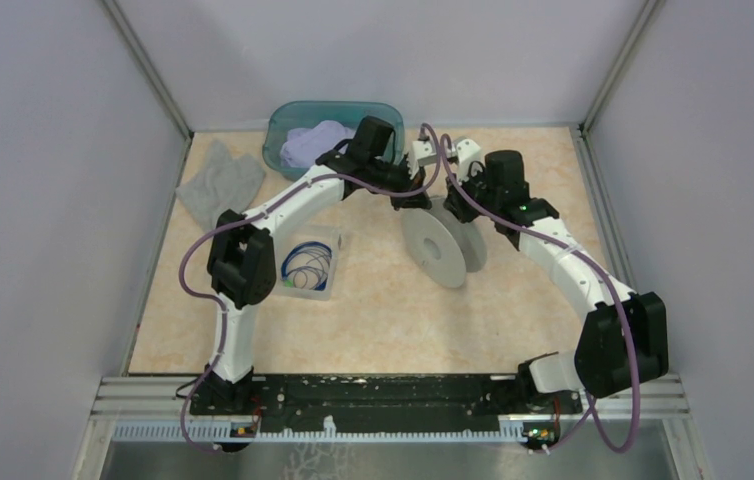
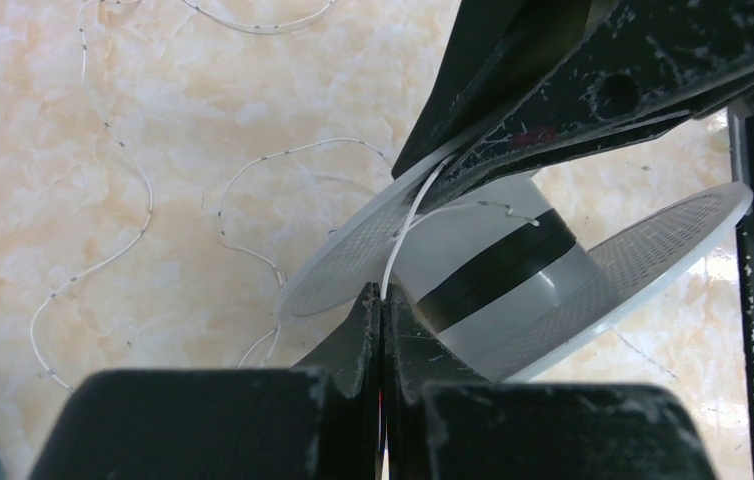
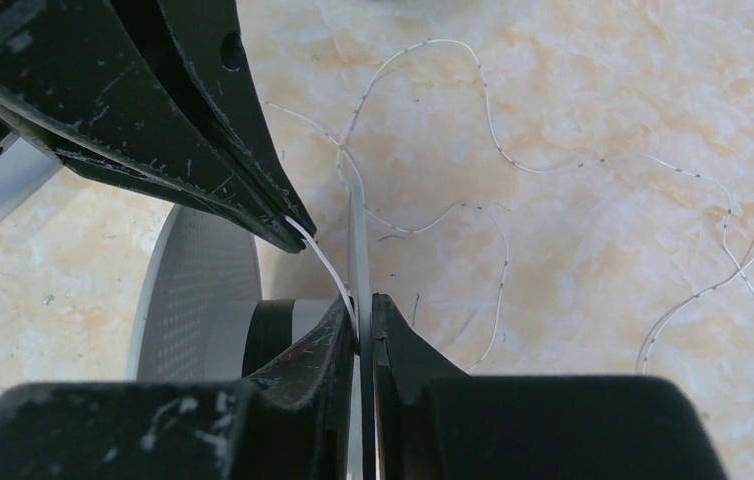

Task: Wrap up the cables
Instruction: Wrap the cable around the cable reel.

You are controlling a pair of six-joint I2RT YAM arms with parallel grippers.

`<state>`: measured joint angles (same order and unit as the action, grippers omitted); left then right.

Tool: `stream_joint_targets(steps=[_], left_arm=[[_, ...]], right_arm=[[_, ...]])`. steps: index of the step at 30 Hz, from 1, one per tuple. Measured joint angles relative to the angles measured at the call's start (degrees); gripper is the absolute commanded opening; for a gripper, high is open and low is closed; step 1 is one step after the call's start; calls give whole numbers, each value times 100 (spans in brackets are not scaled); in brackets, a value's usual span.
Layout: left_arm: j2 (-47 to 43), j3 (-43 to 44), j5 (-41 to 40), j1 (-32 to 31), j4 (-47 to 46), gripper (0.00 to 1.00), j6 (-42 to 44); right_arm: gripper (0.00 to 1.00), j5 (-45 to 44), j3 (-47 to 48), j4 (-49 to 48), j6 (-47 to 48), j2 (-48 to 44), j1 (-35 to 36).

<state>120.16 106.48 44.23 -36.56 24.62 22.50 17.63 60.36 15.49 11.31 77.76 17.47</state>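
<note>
A grey spool stands on edge mid-table. My right gripper is shut on the thin rim of one spool flange; it also shows in the top view. My left gripper is shut on the whitish cable, which runs from its tips to my right gripper's fingers at the flange rim. The rest of the whitish cable lies in loose loops on the table, also in the right wrist view. Blue cables sit coiled in a clear container.
A teal bin holding a purple cloth stands at the back. A grey cloth lies at the back left. Both wrists crowd close together over the spool. Walls enclose the table on three sides.
</note>
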Motion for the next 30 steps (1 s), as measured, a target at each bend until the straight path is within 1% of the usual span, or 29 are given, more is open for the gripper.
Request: stream_joint_targets(steps=[5, 7, 16, 17, 22, 27, 30], left_arm=[[0, 0, -74, 0, 138, 0, 238], [0, 0, -94, 2, 160, 0, 308], [17, 0, -153, -7, 245, 0, 560], [20, 0, -170, -11, 254, 0, 590], [72, 0, -267, -26, 330, 0, 734], [142, 0, -317, -48, 420, 0, 822], [149, 0, -326, -55, 428, 0, 852]], right_arm=[[24, 17, -4, 42, 28, 0, -4], [26, 44, -15, 55, 31, 0, -4], [27, 94, -87, 129, 26, 0, -4], [26, 92, -87, 136, 24, 0, -4], [13, 83, -103, 168, -4, 0, -4], [9, -2, -109, 173, -39, 0, -4], [3, -66, -109, 173, -35, 0, -4]])
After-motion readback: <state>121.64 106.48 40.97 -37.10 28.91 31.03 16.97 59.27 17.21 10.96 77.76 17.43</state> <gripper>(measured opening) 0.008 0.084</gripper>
